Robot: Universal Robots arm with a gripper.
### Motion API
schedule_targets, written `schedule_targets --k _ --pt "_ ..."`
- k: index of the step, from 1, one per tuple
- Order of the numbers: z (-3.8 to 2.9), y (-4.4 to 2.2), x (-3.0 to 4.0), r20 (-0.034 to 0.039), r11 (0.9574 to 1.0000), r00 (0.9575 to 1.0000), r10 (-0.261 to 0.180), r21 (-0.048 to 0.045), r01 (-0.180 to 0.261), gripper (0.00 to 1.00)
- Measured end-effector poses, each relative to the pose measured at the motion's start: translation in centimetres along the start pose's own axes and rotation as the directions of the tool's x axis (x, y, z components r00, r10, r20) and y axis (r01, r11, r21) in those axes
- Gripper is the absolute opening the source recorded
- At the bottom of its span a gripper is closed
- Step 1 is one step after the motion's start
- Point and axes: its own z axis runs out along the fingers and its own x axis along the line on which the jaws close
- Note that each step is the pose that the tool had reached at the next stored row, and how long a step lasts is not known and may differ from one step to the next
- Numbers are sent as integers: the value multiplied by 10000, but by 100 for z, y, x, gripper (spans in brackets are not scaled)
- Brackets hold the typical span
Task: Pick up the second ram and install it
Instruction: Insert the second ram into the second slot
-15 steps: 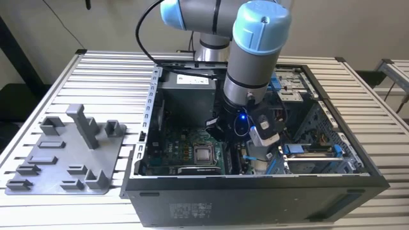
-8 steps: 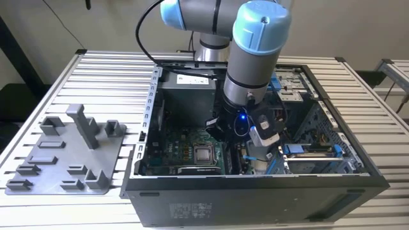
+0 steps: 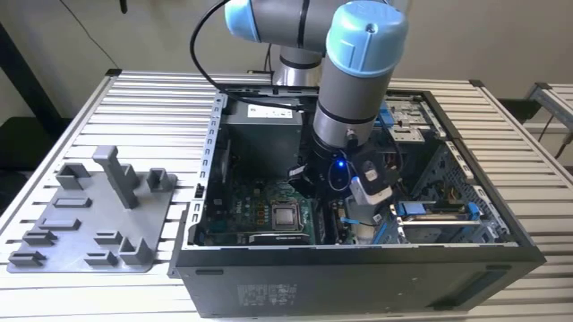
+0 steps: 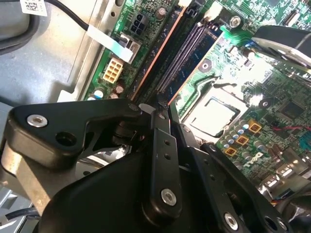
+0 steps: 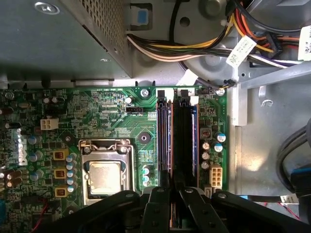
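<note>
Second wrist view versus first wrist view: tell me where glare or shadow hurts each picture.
Second wrist view: strong glare washes out the motherboard near the CPU socket, and the black gripper is dark in the foreground. First wrist view: even light on the RAM slots; the power supply is dim, and the gripper reads as a silhouette.

No print on the labels (image 5: 241, 50) can be read.
</note>
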Motion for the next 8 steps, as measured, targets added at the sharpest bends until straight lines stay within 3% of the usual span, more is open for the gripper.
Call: schedule_targets --k 8 --pt "-4 4 -1 45 9999 9999 -141 -3 141 14"
